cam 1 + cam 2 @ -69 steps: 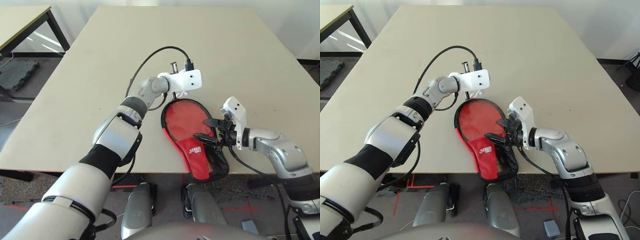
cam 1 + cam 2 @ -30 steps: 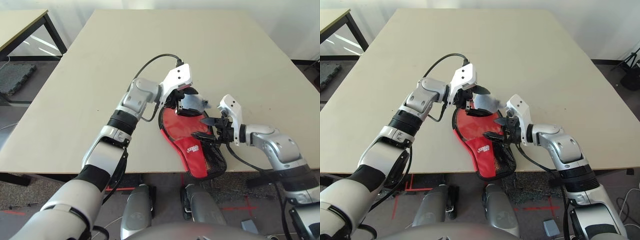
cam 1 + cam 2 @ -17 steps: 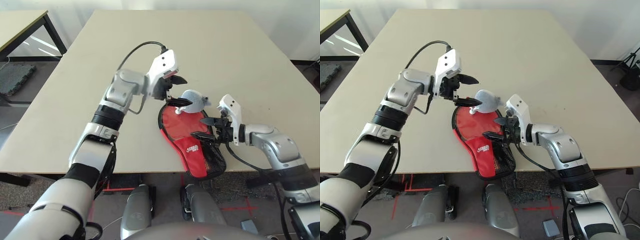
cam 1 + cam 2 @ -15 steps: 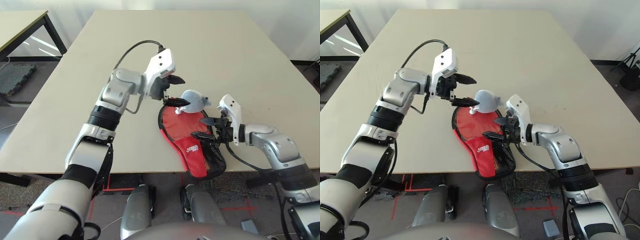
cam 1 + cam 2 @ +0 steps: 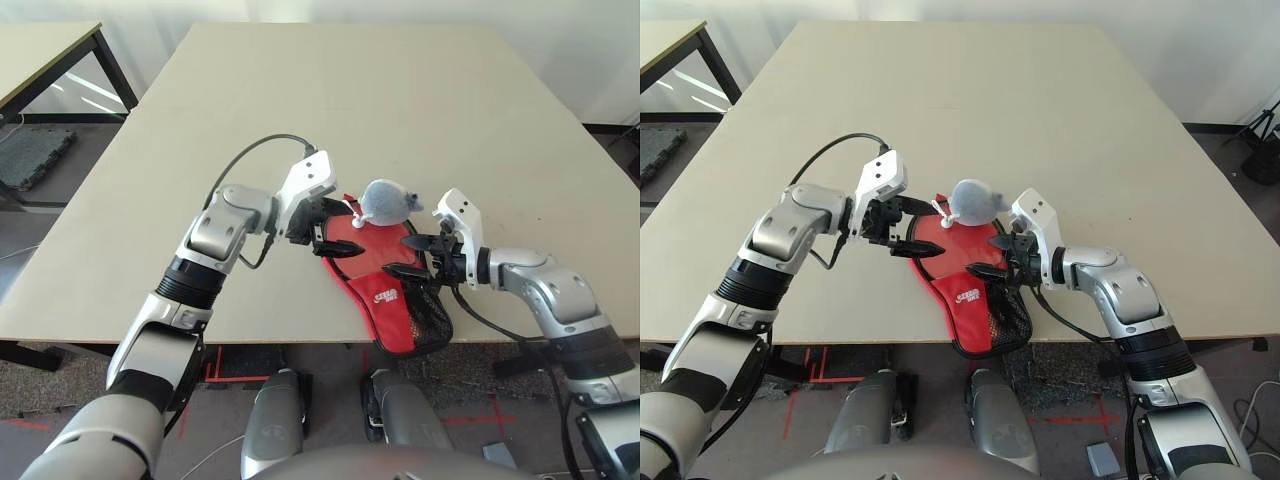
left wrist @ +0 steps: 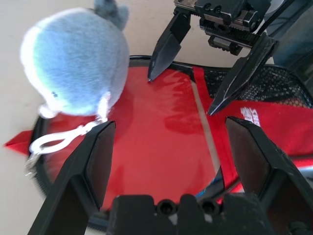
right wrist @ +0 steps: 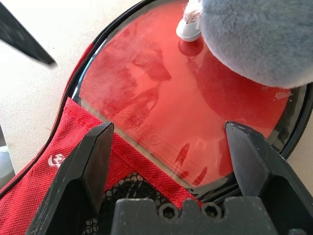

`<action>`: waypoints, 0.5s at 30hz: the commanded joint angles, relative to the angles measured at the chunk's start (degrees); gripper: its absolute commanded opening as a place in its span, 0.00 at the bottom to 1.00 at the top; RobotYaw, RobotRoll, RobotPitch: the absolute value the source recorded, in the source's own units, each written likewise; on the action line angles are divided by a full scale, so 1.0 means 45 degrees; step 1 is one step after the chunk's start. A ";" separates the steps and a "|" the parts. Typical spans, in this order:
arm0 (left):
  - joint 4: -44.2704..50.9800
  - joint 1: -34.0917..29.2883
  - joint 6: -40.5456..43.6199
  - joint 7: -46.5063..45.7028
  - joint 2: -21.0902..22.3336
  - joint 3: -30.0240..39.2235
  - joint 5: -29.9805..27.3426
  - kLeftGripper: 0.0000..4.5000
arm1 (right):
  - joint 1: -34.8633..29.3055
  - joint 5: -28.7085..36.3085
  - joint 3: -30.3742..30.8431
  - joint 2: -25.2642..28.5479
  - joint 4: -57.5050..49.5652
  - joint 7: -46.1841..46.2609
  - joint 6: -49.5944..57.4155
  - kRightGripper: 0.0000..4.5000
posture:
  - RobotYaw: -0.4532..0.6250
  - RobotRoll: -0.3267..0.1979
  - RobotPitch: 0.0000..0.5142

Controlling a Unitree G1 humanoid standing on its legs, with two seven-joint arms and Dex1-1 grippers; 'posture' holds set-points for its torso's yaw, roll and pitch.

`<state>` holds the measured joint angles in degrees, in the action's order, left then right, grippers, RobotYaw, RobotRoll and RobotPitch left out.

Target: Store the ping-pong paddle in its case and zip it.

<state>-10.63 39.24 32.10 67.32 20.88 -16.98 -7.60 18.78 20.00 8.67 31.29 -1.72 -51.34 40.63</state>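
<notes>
Left arm: extended forward from the robot's left side, forearm angled inward over the table (image 5: 240, 90), wrist turned toward the right. The left gripper (image 5: 337, 228) hangs at the left edge of the case, its two fingers pointing across toward the right arm. Jaws wide apart, nothing between them.

Right arm: reaching in from the right, forearm sloping forward and inward, wrist bent toward the left. The right gripper (image 5: 408, 257) is directed leftward over the right side of the case, near the mesh pocket. Jaws likewise wide apart, nothing clamped.

Case (image 5: 385, 300): lying on the table between the two arms, rounded end away from the robot, narrower end at the near table edge, white logo upward. A round red face shows beneath its clear window; whether this is the paddle cannot be confirmed.

A grey-blue plush pouch (image 5: 386, 202) with a white cord lies at the far end of the case, overlapping it.
</notes>
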 commanded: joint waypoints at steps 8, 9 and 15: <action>-0.2042 -0.0091 -0.1410 -0.0848 -0.0512 -0.0837 0.0696 1.00 | -0.0016 -0.0092 0.0111 0.0812 0.0501 -0.0438 0.0679 1.00 | 0.45 0.62 0.21; -0.2194 -0.0118 -0.1585 -0.0869 -0.0516 -0.0935 0.0789 1.00 | -0.0010 -0.0082 0.0058 0.0901 0.0477 -0.0485 0.0687 1.00 | 0.45 0.62 0.20; -0.2674 -0.0252 -0.2057 -0.0932 -0.0578 -0.1205 0.1069 1.00 | 0.0127 0.0708 -0.0619 0.1641 -0.0302 -0.0990 0.1255 1.00 | 0.45 0.62 0.20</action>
<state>-21.34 39.16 23.38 63.53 18.42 -21.06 -4.15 19.78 22.15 7.61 36.96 -2.50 -55.08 43.78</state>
